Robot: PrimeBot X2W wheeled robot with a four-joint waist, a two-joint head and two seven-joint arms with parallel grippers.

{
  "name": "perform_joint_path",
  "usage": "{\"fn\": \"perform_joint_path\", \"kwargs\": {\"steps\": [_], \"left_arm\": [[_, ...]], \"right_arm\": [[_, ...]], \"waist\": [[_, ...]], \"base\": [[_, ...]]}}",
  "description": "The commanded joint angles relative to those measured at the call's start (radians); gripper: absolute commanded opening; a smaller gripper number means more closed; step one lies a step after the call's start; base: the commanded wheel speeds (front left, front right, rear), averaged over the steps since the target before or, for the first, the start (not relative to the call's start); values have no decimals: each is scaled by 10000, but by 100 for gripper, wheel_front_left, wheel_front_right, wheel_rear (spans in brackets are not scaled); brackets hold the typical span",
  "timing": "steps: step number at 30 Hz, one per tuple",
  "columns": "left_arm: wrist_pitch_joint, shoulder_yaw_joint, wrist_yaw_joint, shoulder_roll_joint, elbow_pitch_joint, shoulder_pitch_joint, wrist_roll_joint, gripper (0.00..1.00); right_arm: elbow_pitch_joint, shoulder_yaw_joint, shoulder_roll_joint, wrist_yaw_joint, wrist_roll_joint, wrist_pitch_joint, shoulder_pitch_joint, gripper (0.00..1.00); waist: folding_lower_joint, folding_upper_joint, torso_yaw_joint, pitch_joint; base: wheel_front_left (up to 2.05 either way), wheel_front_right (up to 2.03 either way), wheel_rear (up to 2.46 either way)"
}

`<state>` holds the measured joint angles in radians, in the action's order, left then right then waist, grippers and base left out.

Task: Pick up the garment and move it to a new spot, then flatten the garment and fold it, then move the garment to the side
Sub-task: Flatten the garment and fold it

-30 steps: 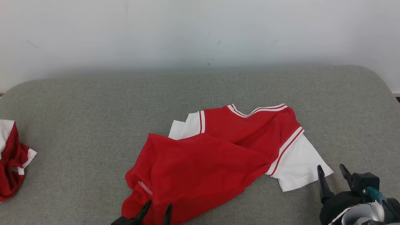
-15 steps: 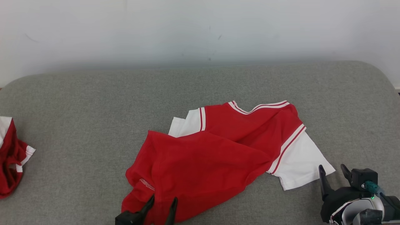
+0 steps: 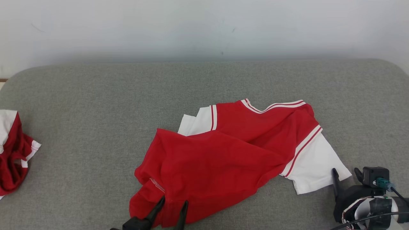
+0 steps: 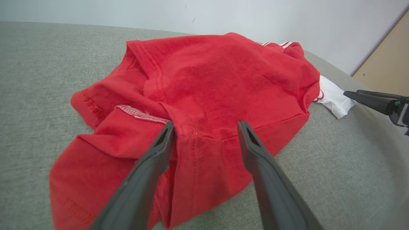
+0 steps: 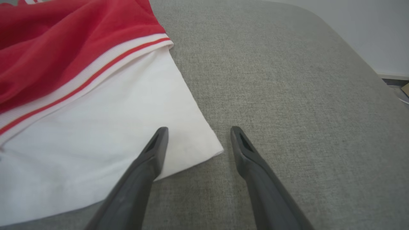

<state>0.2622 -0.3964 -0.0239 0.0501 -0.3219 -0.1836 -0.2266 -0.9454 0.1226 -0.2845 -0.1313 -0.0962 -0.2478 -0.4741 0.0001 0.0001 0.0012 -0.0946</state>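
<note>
**Left gripper poised over the red hem, nothing grasped yet**

The broad grey woven-fabric surface [image 3: 96,105] carries the garment, a red jersey shirt with white striped sleeves [image 3: 217,156]. It lies rumpled near the middle, toward the near edge, with its lower body folded over itself. Well apart at the far left sits a second crumpled red-and-white garment [image 3: 12,156]. Over the last second the whole head view has slid sideways, so the camera turned. The shirt's creases look the same, and I judge it has not been moved. The left gripper [image 3: 174,199] has crept slightly farther over the near red hem, its jaws spread wide with a ridge of cloth between them, not closed on it. The right gripper [image 3: 345,171], equally wide and empty, hovers at the corner of the white sleeve [image 3: 316,163]. The first pick-up looks about to begin, and both grippers likely need to pinch. A strip of pale overlock stitching [image 3: 156,185] shows at the turned hem. No brand, label or readable writing shows anywhere
</note>
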Motion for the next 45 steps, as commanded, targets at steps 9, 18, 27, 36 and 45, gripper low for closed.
{"fn": "perform_joint_path", "kwargs": {"steps": [9, 18, 27, 36, 45], "left_arm": [[38, -98, -194, 12, 75, 187, -124, 83], [38, -254, -124, 14, -145, -37, -299, 0], [38, 744, 23, 264, 1118, 207, 100, 0], [-25, 1457, -560, 1379, 1969, -1841, 395, 0], [-1107, 1519, -1001, 2706, 1569, -5909, -17, 0]], "right_arm": [[-1079, -80, 52, 11, 193, -29, -318, 53], [-1177, 163, 121, 11, -154, -151, -447, 0], [1403, 521, 110, 11, -2296, -182, 428, 0], [3850, 1666, -480, 11, -4439, 589, -273, 0], [4669, 2415, -388, 11, -5594, 2144, -3341, 0]], "waist": [[-1, -1, 179, -3], [-1, -1, 81, 155], [-1, -1, 99, 455], [-1, -1, -120, -46], [-1, -1, -524, -1856]], "base": [[0, 0, 0], [0, 0, 0], [0, 0, 0], [0, 0, 0], [0, 0, 0]]}}
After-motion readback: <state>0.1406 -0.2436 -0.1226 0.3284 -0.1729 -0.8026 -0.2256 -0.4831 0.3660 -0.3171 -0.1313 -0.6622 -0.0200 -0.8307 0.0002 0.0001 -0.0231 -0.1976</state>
